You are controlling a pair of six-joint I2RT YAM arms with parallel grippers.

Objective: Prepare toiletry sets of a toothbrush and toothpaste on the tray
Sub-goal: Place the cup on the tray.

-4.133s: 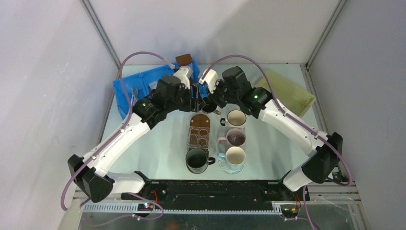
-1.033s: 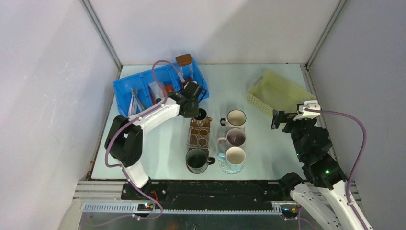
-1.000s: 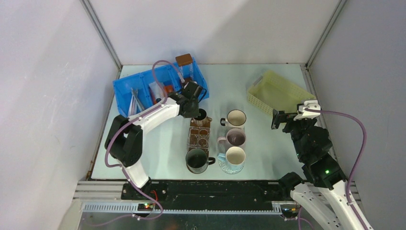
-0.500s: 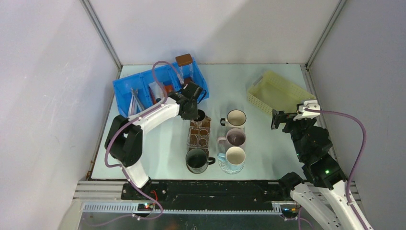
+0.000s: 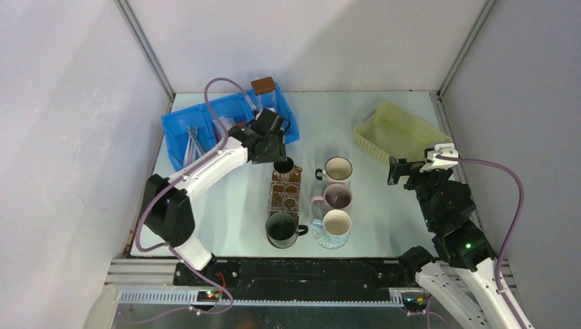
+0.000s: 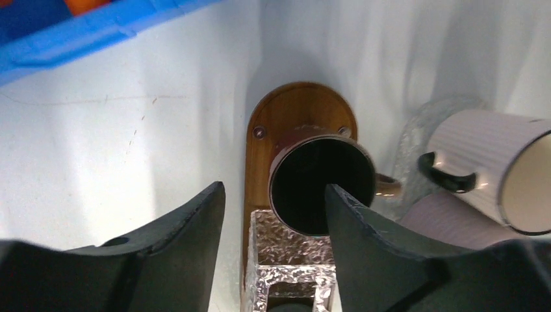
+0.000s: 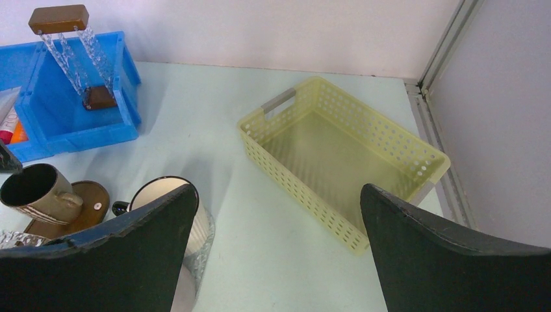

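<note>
In the blue plastic bin (image 5: 179,130) at the left lie thin grey toothbrushes (image 5: 192,142), which we judge light, stiff and slippery, best pinched mid-handle, along with soft orange toothpaste tubes (image 6: 84,4) needing a gentle squeeze. Our left gripper (image 6: 273,195) hangs above the dark brown mug (image 6: 321,188), jaws partway apart and empty; our right gripper (image 7: 278,195), near the pale yellow basket (image 7: 416,153), gapes wide, holding nothing

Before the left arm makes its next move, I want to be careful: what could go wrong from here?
The left gripper hangs open close over the small brown mug on its wooden base; a sideways move may knock the mug into the white ribbed mug beside it.
The left arm's purple cable loops over the blue bin, near the tall clear box with a brown lid; reaching in may catch or topple that box.
</note>
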